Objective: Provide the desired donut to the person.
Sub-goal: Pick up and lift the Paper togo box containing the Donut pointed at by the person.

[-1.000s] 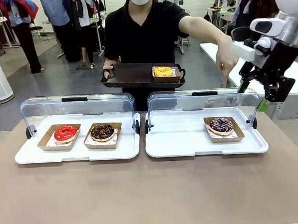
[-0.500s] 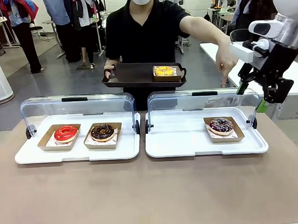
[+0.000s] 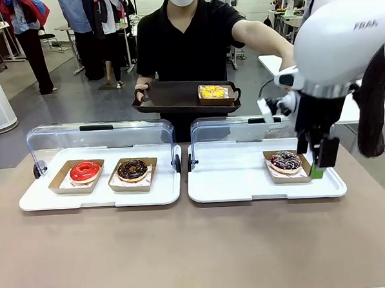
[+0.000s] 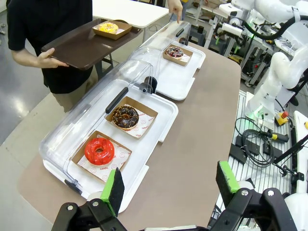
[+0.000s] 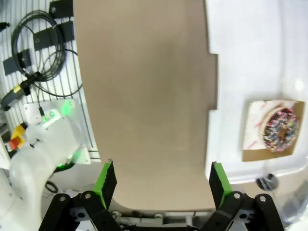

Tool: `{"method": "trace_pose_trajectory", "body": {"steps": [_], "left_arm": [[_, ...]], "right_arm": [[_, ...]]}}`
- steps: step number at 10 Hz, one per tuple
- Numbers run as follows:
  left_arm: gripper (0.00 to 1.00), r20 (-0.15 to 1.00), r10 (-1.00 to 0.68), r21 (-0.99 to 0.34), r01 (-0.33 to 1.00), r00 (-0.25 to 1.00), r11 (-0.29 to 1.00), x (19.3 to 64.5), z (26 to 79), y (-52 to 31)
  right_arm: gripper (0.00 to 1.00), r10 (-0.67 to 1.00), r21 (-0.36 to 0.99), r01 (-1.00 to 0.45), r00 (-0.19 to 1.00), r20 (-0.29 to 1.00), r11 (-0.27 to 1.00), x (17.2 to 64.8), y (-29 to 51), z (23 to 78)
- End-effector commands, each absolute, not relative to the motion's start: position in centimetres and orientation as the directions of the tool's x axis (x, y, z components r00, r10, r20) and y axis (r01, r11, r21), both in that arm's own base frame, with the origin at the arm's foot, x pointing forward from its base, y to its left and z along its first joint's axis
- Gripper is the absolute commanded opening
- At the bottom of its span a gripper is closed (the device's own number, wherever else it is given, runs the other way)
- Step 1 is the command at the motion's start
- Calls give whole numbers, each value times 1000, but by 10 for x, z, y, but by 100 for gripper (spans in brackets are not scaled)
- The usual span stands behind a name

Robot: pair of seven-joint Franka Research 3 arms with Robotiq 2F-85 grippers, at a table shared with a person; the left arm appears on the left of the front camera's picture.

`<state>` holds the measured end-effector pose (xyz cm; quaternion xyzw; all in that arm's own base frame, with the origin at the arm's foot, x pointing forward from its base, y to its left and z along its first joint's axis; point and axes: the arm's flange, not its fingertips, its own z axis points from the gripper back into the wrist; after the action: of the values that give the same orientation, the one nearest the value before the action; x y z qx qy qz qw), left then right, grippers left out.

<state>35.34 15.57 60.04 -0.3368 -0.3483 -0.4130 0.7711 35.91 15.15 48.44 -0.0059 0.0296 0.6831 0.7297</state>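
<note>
Front: right gripper (image 3: 311,162) hanging fingers-down, spread wide, gripping nothing; sprinkled donut (image 3: 285,160) in its box just beside the fingertips. Beyond them, person (image 3: 187,41) holding a tray (image 3: 167,97) with a yellow donut (image 3: 212,91).

Left wrist: left gripper (image 4: 169,185) wide open, empty; red donut (image 4: 99,150) nearest ahead of the fingers, chocolate donut (image 4: 125,117) next, sprinkled donut farthest.

Right wrist: fingers apart over bare table (image 5: 144,96), nothing between; sprinkled donut off past one finger's outer side.
</note>
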Motion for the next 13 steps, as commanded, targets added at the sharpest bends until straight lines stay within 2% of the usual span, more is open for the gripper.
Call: {"method": "trace_pose_trajectory", "body": {"steps": [1,4,5,6,7,13], "left_arm": [[100,816,-409,-227,877,408,424,352,600,157],[100,816,-409,-227,877,408,424,352,600,157],[100,816,-409,-227,877,408,424,352,600,157],[100,816,-409,-227,877,408,424,352,600,157],[100,816,-409,-227,877,408,424,352,600,157],[100,816,-409,-227,877,408,424,352,600,157]], "right_arm": [[100,999,37,-999,28,-42,30,362,161,463],[100,997,25,-997,-74,3,-74,364,158,436],[100,999,16,-998,-54,8,-54,369,154,430],[100,1000,3,-1000,17,5,17,374,151,429],[100,999,40,-998,-46,-17,-45,365,162,440],[100,999,46,-998,-38,3,-38,374,160,432]]}}
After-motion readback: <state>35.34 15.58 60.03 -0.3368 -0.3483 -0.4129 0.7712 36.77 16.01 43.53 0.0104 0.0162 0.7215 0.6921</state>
